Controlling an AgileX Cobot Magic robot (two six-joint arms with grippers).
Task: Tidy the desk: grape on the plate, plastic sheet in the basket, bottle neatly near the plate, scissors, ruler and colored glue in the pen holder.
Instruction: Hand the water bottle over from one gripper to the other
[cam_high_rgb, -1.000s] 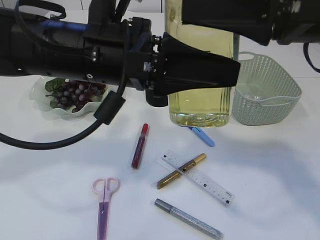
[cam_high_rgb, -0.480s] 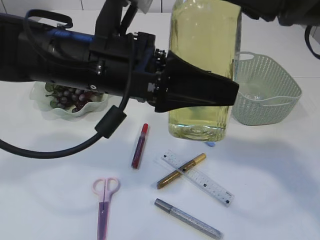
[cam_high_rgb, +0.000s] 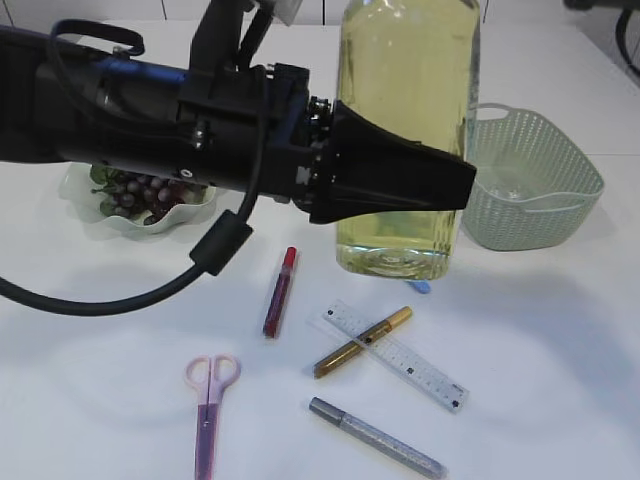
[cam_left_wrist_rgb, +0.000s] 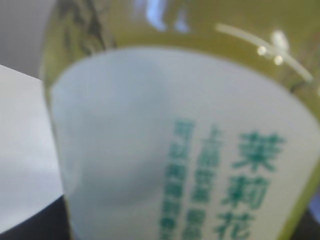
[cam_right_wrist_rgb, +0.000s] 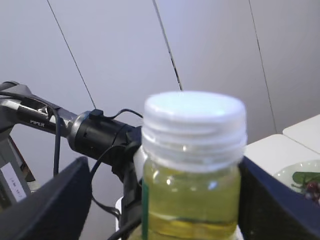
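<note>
Bottle (cam_high_rgb: 408, 130) was held upright above surface. Left pincer (cam_high_rgb: 455, 185) pinched bottle at label. Right pincer (cam_right_wrist_rgb: 160, 200) spread around neck. Likely heavy, slick; hold mid-body.

The left hand (cam_high_rgb: 455, 185) grips from the side, arm level, while the right hand's (cam_right_wrist_rgb: 160, 200) fingers (cam_right_wrist_rgb: 42, 205) stand wide apart.

Bottle (cam_high_rgb: 405, 130): pale yellow liquid, white cap, white label with green print. Basket (cam_high_rgb: 535, 180): grey-green weave. Glue sticks: red (cam_high_rgb: 279, 291), gold (cam_high_rgb: 361, 342), silver glitter (cam_high_rgb: 376, 437). Scissors (cam_high_rgb: 208, 411) pink. Ruler (cam_high_rgb: 395, 354) clear. Grapes (cam_high_rgb: 140, 190) dark purple, plate (cam_high_rgb: 110, 222) pale green. Desk (cam_high_rgb: 540, 340) white.
</note>
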